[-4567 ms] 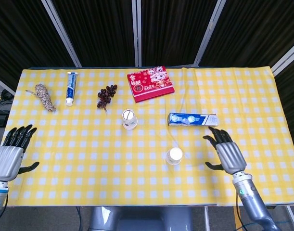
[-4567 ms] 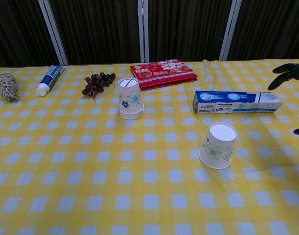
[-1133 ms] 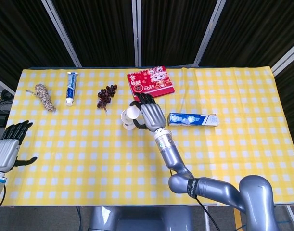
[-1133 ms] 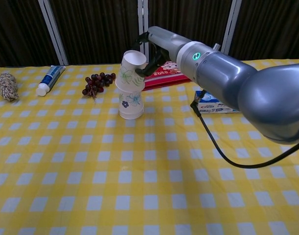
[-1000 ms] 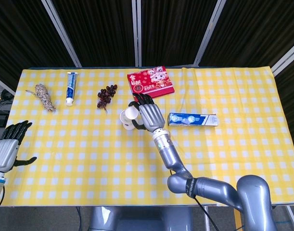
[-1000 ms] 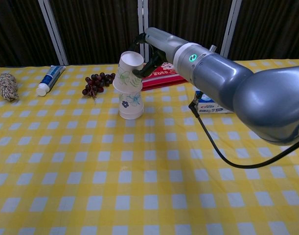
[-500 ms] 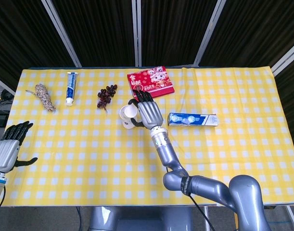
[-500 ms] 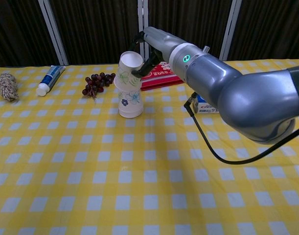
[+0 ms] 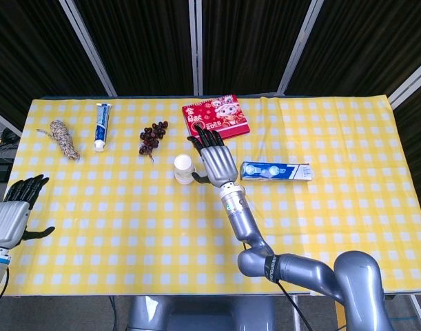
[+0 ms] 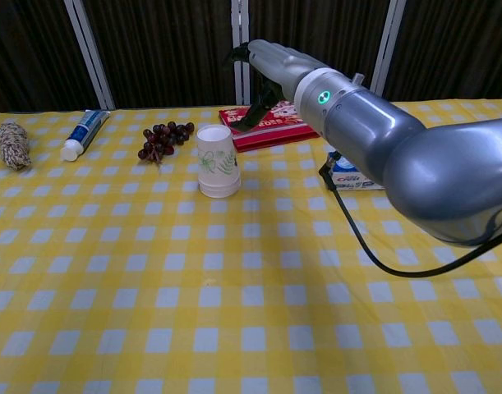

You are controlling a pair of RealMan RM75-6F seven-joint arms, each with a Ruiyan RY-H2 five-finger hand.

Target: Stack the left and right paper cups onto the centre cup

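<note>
**Now the cup is down and seated**

Now the right hand (image 10: 263, 61) has let go: the cup it carried a moment ago sits nested on the centre cup, and its fingers are spread, holding nothing, just above and behind. The cup stack (image 10: 217, 160) stands upside down mid-table, near the grapes (image 9: 152, 136). The left hand (image 9: 10, 215) waits open at the table's edge.

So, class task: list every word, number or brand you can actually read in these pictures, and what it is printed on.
"2026": possibly, on the red booklet, though too blurred to be sure.
Toothpaste box: print too small to read.
Toothpaste tube: print unreadable.
Paper cup stack: floral pattern only, no text.
</note>
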